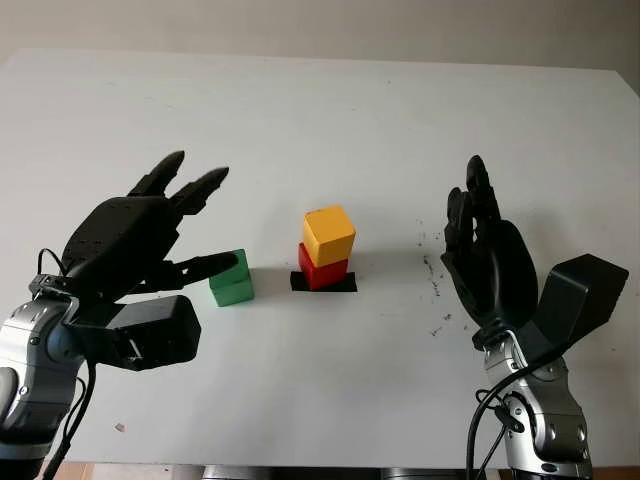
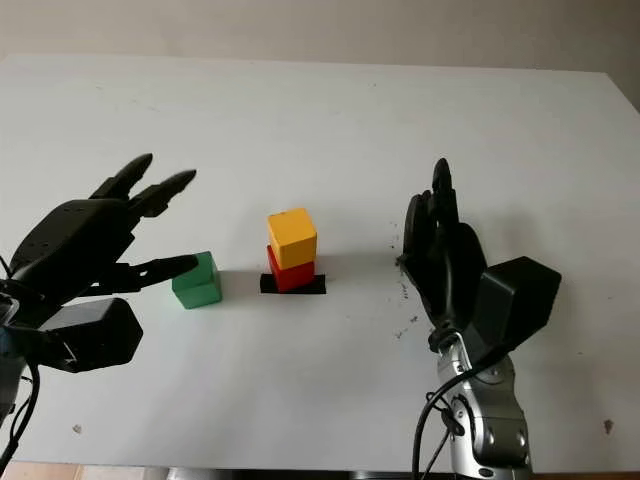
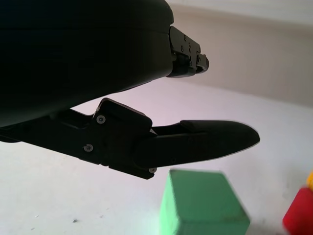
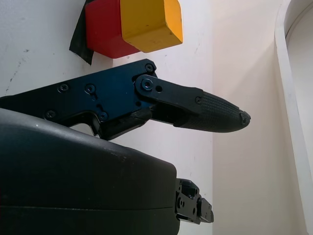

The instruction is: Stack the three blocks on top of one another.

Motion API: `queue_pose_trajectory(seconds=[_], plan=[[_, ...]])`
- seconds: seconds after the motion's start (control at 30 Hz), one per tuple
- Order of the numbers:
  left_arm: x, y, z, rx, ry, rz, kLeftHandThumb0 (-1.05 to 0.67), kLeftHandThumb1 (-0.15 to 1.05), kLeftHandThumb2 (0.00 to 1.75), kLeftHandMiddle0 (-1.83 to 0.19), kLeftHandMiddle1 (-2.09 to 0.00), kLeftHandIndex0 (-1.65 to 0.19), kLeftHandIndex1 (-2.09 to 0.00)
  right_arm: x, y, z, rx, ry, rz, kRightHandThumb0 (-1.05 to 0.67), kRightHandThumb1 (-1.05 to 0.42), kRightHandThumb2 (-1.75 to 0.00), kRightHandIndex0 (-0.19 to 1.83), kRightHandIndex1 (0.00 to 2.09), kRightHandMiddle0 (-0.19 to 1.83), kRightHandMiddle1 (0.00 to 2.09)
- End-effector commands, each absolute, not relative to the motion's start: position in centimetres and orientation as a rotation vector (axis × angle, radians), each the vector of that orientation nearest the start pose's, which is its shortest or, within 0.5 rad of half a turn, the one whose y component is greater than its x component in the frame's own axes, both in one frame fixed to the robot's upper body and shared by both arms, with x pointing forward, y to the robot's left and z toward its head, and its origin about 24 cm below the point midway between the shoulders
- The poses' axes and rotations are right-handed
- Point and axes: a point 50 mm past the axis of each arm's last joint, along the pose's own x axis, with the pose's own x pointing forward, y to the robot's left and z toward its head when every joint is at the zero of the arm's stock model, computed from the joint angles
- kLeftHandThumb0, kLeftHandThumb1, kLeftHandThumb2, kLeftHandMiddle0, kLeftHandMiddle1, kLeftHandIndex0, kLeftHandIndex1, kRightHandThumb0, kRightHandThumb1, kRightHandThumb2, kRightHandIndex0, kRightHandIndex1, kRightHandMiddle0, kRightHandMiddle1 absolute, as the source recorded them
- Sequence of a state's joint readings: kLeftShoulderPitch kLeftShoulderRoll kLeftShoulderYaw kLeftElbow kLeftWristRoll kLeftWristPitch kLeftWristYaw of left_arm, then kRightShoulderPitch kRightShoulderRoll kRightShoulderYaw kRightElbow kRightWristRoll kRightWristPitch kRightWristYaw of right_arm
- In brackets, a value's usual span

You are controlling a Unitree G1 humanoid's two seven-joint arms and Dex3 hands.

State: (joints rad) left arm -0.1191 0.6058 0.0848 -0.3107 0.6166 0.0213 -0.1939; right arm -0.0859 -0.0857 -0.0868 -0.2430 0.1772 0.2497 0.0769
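Two blocks already stacking at frame centre: yellow block [image 1: 329, 235] sitting on red block [image 1: 322, 270]. Green block [image 1: 231, 279] lying on table [image 1: 320, 110], left of stack. Left robot hand [image 1: 165, 235] hovering beside it, released, empty; thumb nearing block. Right robot hand [image 1: 487, 255] idling right, released. Block looking light, rigid; pinching opposite side faces seems best.

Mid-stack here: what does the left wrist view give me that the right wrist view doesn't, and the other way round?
Left wrist view: the green block on the table, close under a finger of the open left robot hand. Right wrist view: the yellow block sitting on the red block, the black patch under them, and the open right robot hand. Shared: the red block, at the left wrist picture's edge, and the white table.
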Motion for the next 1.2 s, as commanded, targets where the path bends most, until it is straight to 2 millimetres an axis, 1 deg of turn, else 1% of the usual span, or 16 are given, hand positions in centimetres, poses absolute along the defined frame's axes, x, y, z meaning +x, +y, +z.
queue_pose_trajectory(seconds=[0.0, 0.17, 0.33, 0.37, 0.4, 0.43, 0.57, 0.63, 0.73, 0.93, 1.17], plan=[[25.4, 22.4, 17.6, 1.221, -0.336, 0.008, -0.83, 1.05, 0.71, 0.11, -0.05, -0.04, -0.04, 26.2, -17.0, 10.2, 0.082, -0.102, 0.061, -0.70, -1.05, -0.68, -0.19, 0.00, -0.19, 0.00], [24.6, 22.2, 18.1, 1.184, -0.345, 0.009, -0.85, 1.05, 0.70, 0.10, -0.06, -0.06, -0.05, 26.2, -17.0, 10.3, 0.075, -0.097, 0.061, -0.71, -1.05, -0.67, -0.19, 0.00, -0.19, 0.00], [24.1, 21.9, 18.2, 1.210, -0.345, 0.016, -0.87, 1.05, 0.70, 0.08, -0.06, -0.08, -0.06, 26.1, -17.0, 10.2, 0.074, -0.097, 0.059, -0.71, -1.05, -0.67, -0.19, 0.00, -0.19, 0.00], [24.0, 21.9, 18.1, 1.220, -0.333, 0.007, -0.88, 1.05, 0.68, 0.08, -0.06, -0.09, -0.06, 26.1, -17.0, 10.2, 0.076, -0.098, 0.058, -0.71, -1.05, -0.67, -0.19, 0.00, -0.19, 0.00], [23.9, 21.8, 18.1, 1.232, -0.320, -0.005, -0.90, 1.05, 0.58, 0.06, -0.06, -0.11, -0.07, 26.1, -17.0, 10.2, 0.077, -0.097, 0.059, -0.72, -1.05, -0.66, -0.19, 0.00, -0.19, 0.00], [23.8, 21.8, 18.1, 1.239, -0.310, -0.014, -0.91, 1.05, 0.52, 0.06, -0.06, -0.12, -0.07, 26.1, -17.0, 10.2, 0.077, -0.096, 0.059, -0.72, -1.05, -0.65, -0.19, 0.00, -0.19, 0.00], [23.5, 21.5, 17.8, 1.264, -0.283, -0.049, -0.95, 1.05, 0.37, 0.05, -0.06, -0.13, -0.06, 26.0, -17.0, 10.2, 0.076, -0.097, 0.060, -0.72, -1.05, -0.65, -0.19, 0.00, -0.19, 0.00], [23.4, 21.4, 17.4, 1.310, -0.272, -0.073, -0.95, 1.05, 0.24, 0.05, -0.05, -0.13, -0.06, 26.0, -17.0, 10.3, 0.076, -0.098, 0.062, -0.72, -1.05, -0.65, -0.19, 0.00, -0.19, 0.00], [23.4, 21.2, 16.9, 1.358, -0.252, -0.098, -0.94, 1.04, 0.12, 0.05, -0.05, -0.15, -0.06, 26.0, -17.0, 10.3, 0.079, -0.096, 0.060, -0.71, -1.05, -0.65, -0.19, 0.00, -0.19, 0.00], [23.9, 20.9, 15.8, 1.451, -0.212, -0.142, -0.87, 1.00, 0.05, 0.08, -0.04, -0.13, -0.05, 26.0, -17.0, 10.3, 0.069, -0.099, 0.062, -0.72, -1.05, -0.64, -0.19, 0.00, -0.19, 0.00], [24.1, 20.4, 14.5, 1.480, -0.158, -0.194, -0.81, 0.94, 0.04, 0.10, -0.05, -0.11, -0.04, 26.0, -17.1, 10.4, 0.073, -0.112, 0.056, -0.70, -1.05, -0.65, -0.19, 0.00, -0.19, 0.00]])
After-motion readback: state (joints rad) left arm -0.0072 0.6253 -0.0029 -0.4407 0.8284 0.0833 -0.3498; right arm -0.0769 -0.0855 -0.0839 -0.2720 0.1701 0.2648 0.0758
